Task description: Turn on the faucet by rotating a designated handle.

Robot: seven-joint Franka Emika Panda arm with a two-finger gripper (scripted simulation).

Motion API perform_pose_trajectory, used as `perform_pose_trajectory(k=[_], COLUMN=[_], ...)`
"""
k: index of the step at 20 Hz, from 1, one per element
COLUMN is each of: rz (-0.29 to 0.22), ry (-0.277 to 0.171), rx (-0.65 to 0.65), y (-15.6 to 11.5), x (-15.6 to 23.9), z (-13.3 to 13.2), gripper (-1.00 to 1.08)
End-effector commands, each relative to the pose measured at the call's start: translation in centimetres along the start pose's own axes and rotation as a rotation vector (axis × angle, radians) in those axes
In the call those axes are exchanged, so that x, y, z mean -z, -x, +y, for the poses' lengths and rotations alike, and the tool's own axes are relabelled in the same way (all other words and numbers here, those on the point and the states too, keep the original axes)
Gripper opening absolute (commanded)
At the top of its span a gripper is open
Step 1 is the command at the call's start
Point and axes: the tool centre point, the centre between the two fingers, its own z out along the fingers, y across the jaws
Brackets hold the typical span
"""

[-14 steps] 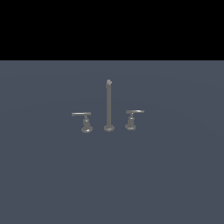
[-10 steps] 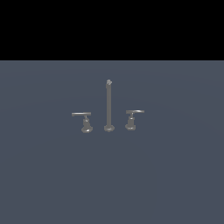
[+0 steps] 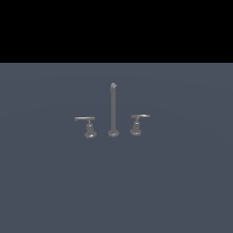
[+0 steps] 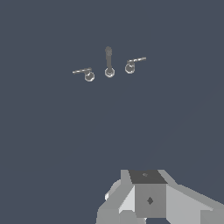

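The faucet stands on the flat grey-blue floor, with its tall thin spout post (image 3: 113,109) in the middle. The designated handle (image 3: 136,124) is on the exterior view's right of the post, its bar pointing rightward. The twin handle (image 3: 89,128) is on the left, its bar pointing leftward. The wrist view shows the post (image 4: 109,62), the designated handle (image 4: 131,65) and the twin (image 4: 87,74) from above, far off. Only a grey blocky part of my gripper (image 4: 148,197) shows there, well away from the faucet. Its fingers are hidden. No arm shows in the exterior view.
The grey-blue floor (image 3: 173,182) spreads around the faucet on all sides. A black band fills the upper part of the exterior view.
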Motion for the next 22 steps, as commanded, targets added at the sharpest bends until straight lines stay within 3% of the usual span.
perform_pose_trajectory(k=[1,22], rz=[-0.001,-0.009], ry=[0.000,0.006], rx=[-0.040,-0.538], y=[-0.9,-12.8], x=[-1.2,-15.5], z=[-0.4,-2.2], gripper=[-1.00,-1.00])
